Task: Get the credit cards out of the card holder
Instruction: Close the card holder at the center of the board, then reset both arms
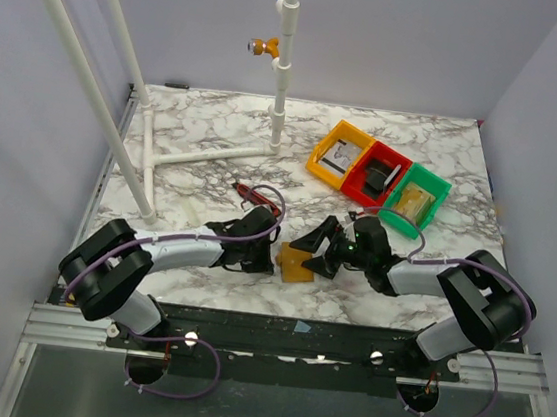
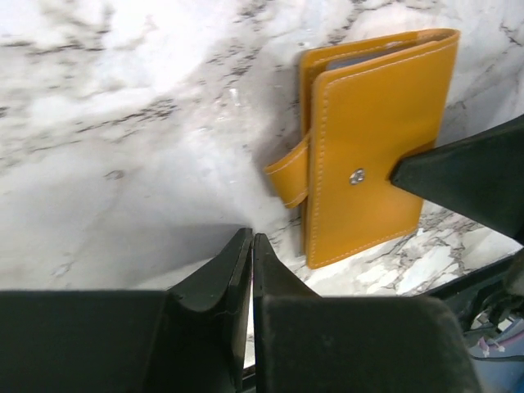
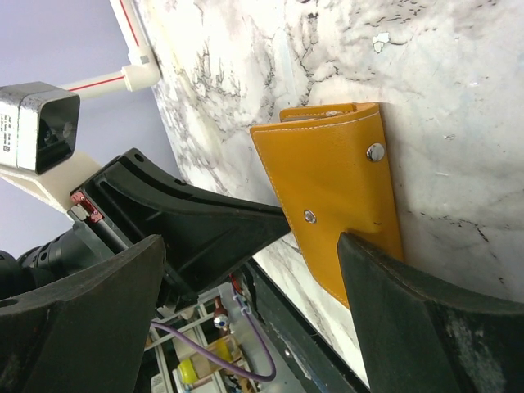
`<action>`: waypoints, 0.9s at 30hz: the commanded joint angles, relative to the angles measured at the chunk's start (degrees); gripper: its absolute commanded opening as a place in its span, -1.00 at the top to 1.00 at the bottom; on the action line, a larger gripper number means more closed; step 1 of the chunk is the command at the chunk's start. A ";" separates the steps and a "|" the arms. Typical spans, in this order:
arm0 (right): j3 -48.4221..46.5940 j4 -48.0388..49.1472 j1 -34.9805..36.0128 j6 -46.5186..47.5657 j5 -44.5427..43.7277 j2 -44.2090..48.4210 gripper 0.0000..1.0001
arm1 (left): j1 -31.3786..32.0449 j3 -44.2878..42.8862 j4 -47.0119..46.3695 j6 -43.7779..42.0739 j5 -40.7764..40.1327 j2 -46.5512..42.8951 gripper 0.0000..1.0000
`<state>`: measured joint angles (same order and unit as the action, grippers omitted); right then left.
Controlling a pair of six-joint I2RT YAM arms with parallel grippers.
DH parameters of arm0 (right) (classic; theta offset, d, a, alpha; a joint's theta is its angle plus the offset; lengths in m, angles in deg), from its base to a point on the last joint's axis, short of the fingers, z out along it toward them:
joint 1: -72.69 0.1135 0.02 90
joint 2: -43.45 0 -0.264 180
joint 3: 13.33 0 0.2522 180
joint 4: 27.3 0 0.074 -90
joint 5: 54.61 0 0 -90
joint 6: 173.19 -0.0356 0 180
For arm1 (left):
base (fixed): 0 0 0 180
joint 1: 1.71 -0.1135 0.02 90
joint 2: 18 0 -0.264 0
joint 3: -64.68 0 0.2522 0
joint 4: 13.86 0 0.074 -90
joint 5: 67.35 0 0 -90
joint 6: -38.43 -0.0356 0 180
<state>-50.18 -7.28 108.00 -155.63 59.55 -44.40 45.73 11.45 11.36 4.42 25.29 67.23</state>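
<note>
The yellow card holder (image 2: 377, 139) lies flat on the marble counter (image 1: 206, 140), close to the middle of its near edge. Its covers are folded shut, so the cards are presumably still inside. A pale sliver between the covers may be a card edge. The strap (image 2: 286, 176) curls loose off one side and the snap stud (image 2: 358, 176) on the cover is bare, which suggests the clasp is already undone.

The right pincer (image 1: 303, 257) is spread wide. One fingertip (image 2: 409, 173) touches the cover on the side away from the strap, probably to pin the holder down so it cannot skate across the smooth marble. The left pincer (image 2: 251, 254) is pressed together with nothing in it, just beside the strap but apart from it. Closed like this it makes a thin wedge, which would suit slipping under the strap or the top cover to lift it open.
</note>
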 commanded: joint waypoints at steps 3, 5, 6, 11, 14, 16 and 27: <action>0.53 -4.81 0.55 0.99 -4.12 -0.76 -0.80 | -1.98 1.75 5.94 -0.92 -4.67 -6.79 0.85; -0.12 -5.12 0.54 0.91 -3.95 -0.37 -0.80 | -2.67 1.77 6.99 -1.52 -5.30 -9.56 0.83; -0.55 -5.21 0.55 0.90 -3.64 -0.24 -0.80 | -2.91 1.52 7.73 -2.07 -5.75 -11.02 0.83; -6.36 -10.48 0.55 3.09 -2.95 3.44 -0.84 | -4.38 -0.86 11.93 -5.28 -7.31 -17.96 0.78; -11.87 -17.46 0.54 6.37 -4.58 7.57 -0.92 | -5.76 -2.61 13.99 -7.27 -7.63 -22.51 0.66; -15.63 -22.47 0.55 8.88 -6.53 10.30 -0.97 | -6.58 -4.40 15.83 -8.84 -7.85 -25.00 0.57; -24.96 -41.49 0.55 20.01 -21.18 25.52 -1.00 | -8.04 -15.04 20.62 -16.48 -8.32 -34.43 -0.66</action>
<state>-73.64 -37.62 108.26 -141.49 47.16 -23.53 38.10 -0.20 29.24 -8.04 18.29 35.49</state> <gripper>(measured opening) 0.998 0.685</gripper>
